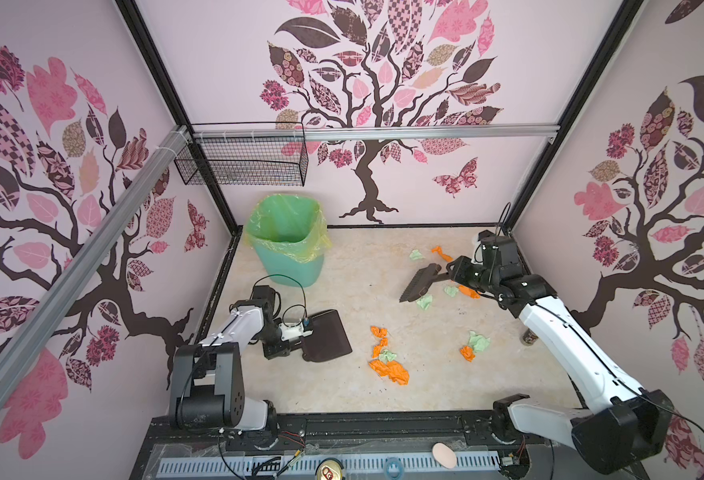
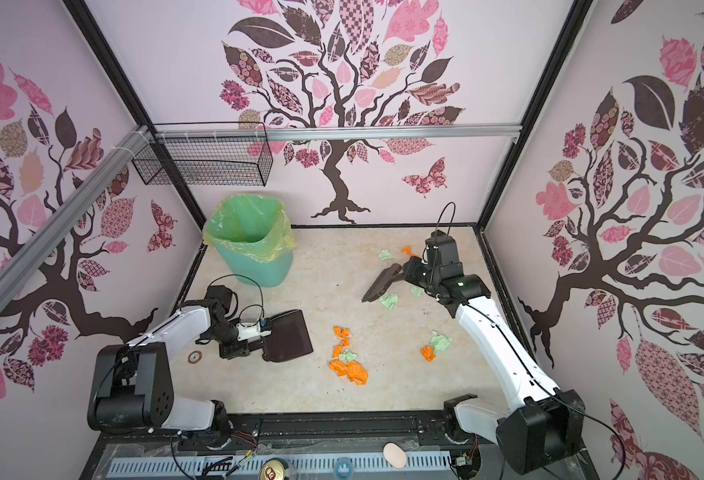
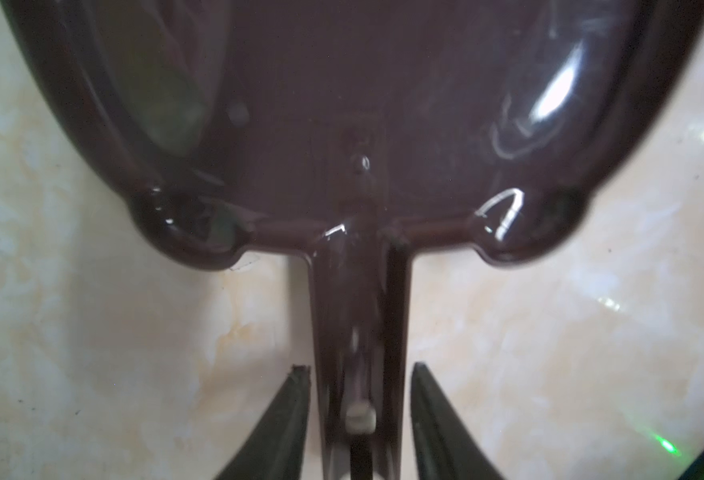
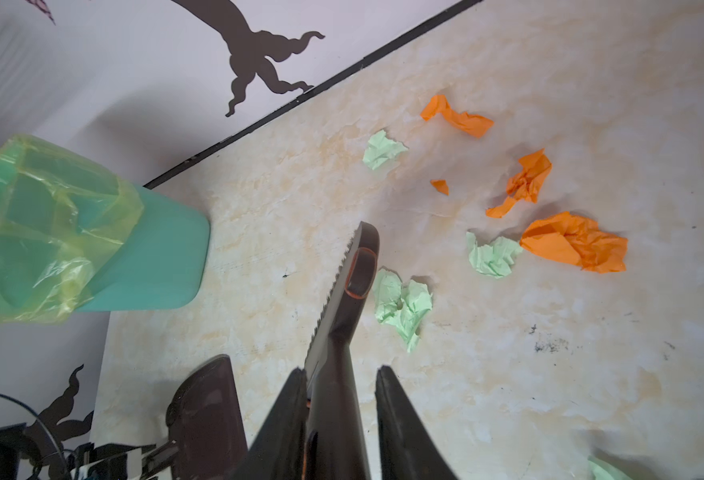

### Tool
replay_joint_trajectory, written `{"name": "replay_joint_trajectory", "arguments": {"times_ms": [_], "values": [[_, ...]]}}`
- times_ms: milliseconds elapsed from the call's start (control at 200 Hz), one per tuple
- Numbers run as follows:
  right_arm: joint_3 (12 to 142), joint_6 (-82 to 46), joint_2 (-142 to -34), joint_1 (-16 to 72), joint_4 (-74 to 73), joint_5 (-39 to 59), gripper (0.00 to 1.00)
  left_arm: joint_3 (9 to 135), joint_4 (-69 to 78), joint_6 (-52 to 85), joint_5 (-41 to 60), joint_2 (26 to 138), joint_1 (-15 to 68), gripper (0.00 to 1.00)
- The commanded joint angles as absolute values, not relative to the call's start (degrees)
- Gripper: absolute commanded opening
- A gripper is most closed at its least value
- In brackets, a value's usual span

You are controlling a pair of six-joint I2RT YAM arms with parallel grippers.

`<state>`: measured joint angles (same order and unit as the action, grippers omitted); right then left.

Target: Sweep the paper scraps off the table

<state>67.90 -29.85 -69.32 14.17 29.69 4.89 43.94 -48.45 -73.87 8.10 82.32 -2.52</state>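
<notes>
Paper scraps (image 1: 387, 361) lie on the table (image 1: 383, 299) in three loose groups, and none is in the dustpan (image 1: 327, 336) or in the bin (image 1: 288, 249). In both top views the biggest group, mostly orange with one green wad, is in the middle front part of the table, just to the right of the dustpan. A green and an orange wad touch each other further right, near the right arm. The other scraps (image 4: 574, 245) are scattered at the far right, around the brush (image 1: 419, 282); one green wad is just beside its bristles. The right gripper (image 4: 342, 374) is closed on the brush handle and holds the brush tilted over the table. The dustpan rests flat on the table in front of the bin. The left gripper (image 3: 358, 370) has its fingers (image 3: 292, 415) on both sides of the dustpan handle, with a thin gap at one side, so it is loosened and not clamping.
</notes>
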Motion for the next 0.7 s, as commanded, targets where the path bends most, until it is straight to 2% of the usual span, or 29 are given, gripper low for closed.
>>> {"name": "replay_joint_trajectory", "arguments": {"times_ms": [0, 120, 260, 340, 480, 565, 635, 695], "values": [[74.9, -24.3, -71.7, 14.3, 33.8, 6.4, 0.0, 45.6, -49.3, -74.8, 8.6, 82.2, -2.3, 0.53], [80.9, -18.7, -76.4, 14.3, 36.4, 4.9, 0.0, 46.4, -49.5, -74.6, 9.2, 80.8, -2.3, 0.59], [94.8, -8.1, -86.1, 14.0, 41.8, -12.1, 0.0, 48.5, -51.0, -74.5, 9.4, 78.7, -2.3, 0.62], [107.9, -0.3, -96.7, 13.0, 47.0, -19.0, 0.0, 50.6, -52.4, -74.3, 9.3, 77.4, -2.4, 0.62], [140.3, 11.2, -121.5, 12.7, 58.0, -29.8, 0.0, 53.6, -56.2, -73.3, 11.8, 74.9, -2.5, 0.62], [136.7, 19.7, -123.5, 13.2, 46.2, -33.0, 0.0, 53.7, -57.2, -72.2, 13.5, 73.1, -2.5, 0.62], [127.4, 36.0, -123.6, 15.2, 31.5, -39.2, 0.0, 53.4, -57.2, -71.8, 14.0, 72.2, -2.3, 0.62], [122.7, 46.9, -124.5, 15.8, 21.0, -39.6, 0.0, 53.0, -57.1, -71.5, 13.9, 71.9, -2.3, 0.62]]}}
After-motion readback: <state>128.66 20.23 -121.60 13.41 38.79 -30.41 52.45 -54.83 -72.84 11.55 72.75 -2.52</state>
